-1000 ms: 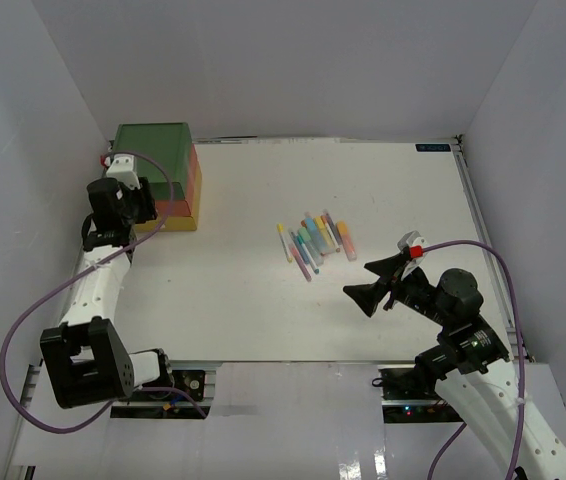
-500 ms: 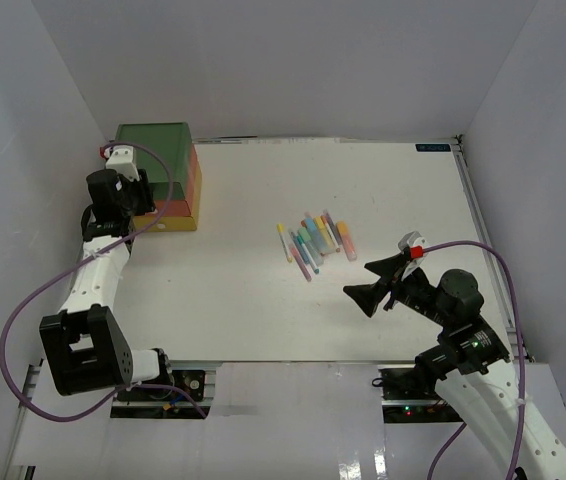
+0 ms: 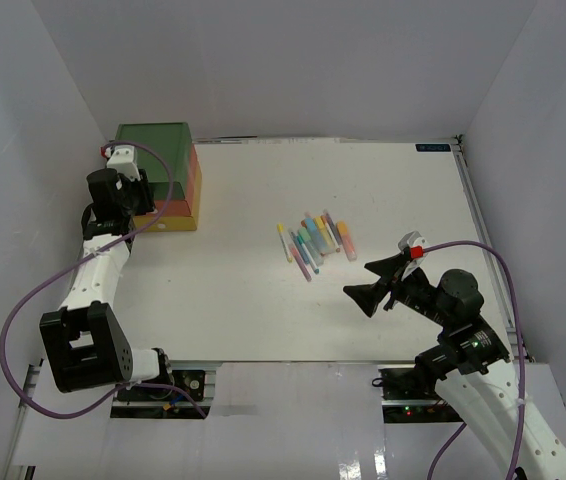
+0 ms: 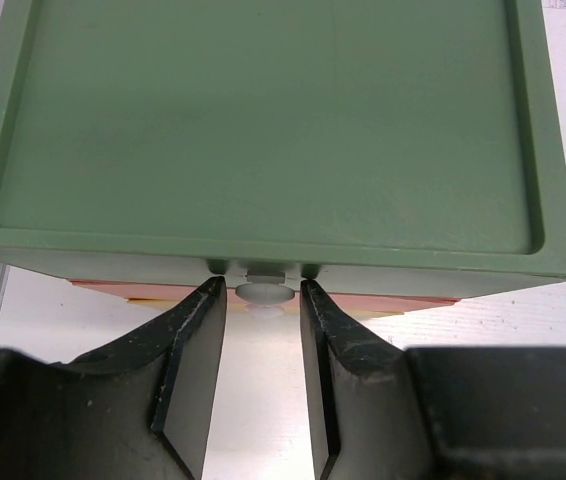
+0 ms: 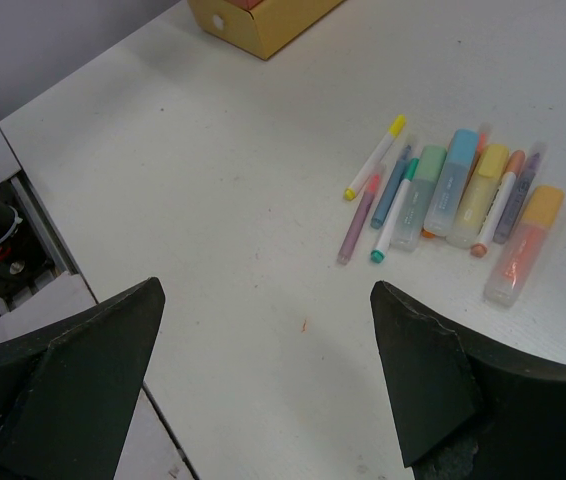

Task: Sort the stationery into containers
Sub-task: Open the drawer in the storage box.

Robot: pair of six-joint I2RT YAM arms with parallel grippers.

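The stationery is a cluster of several pastel pens and markers lying side by side on the white table; it also shows in the right wrist view. The containers are stacked drawers at the far left: green on top, orange-red below, yellow at the bottom. My left gripper stands at the green drawer's front. Its jaws are narrowly open, one on each side of the white knob, with small gaps. My right gripper is wide open and empty, above the table near the pens.
White walls close in the table on the left, back and right. The table's near edge with a metal rail lies just below my right gripper. A purple cable loops off the left arm.
My left gripper has shifted slightly at the drawers' front and partly closed around the knob. The right arm and the pens have not moved.
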